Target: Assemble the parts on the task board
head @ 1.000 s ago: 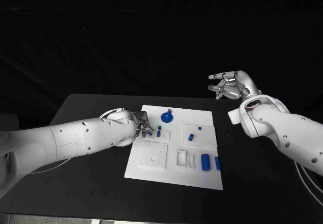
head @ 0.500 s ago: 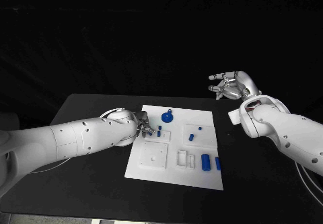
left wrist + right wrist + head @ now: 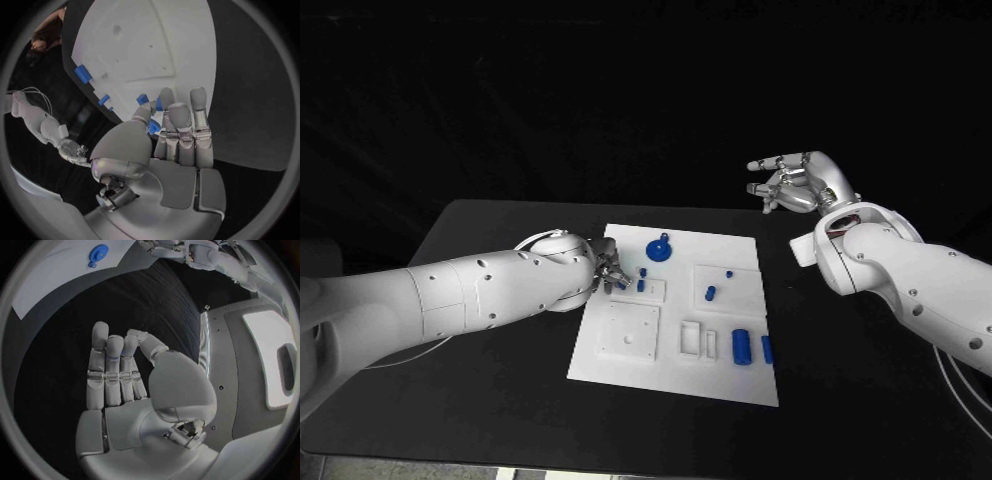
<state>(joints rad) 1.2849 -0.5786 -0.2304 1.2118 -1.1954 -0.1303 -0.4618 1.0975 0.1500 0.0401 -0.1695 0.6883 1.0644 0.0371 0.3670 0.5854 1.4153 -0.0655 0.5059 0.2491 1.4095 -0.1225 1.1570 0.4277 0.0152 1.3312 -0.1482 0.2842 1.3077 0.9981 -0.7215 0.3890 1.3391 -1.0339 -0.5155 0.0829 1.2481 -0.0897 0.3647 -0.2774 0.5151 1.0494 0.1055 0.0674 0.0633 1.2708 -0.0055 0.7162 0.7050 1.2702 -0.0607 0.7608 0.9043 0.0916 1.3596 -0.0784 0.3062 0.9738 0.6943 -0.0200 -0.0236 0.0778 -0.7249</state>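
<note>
Nothing has shifted over the last second: the left hand [image 3: 607,272] still pinches a small blue peg [image 3: 153,127] at the white plastic task board [image 3: 678,375], insertion unfinished, while the right hand [image 3: 790,186] waits empty, fingers curled.

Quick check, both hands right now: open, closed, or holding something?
Left hand: pinches a small blue part over the task board.
Right hand: raised off the table, fingers curled in, holding nothing.

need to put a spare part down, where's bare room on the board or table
Bare: the task board's near edge below the square plate, and the black table in front of it. Crowded: the board's far left, where the left hand works, and the right side by the blue cylinders.
</note>
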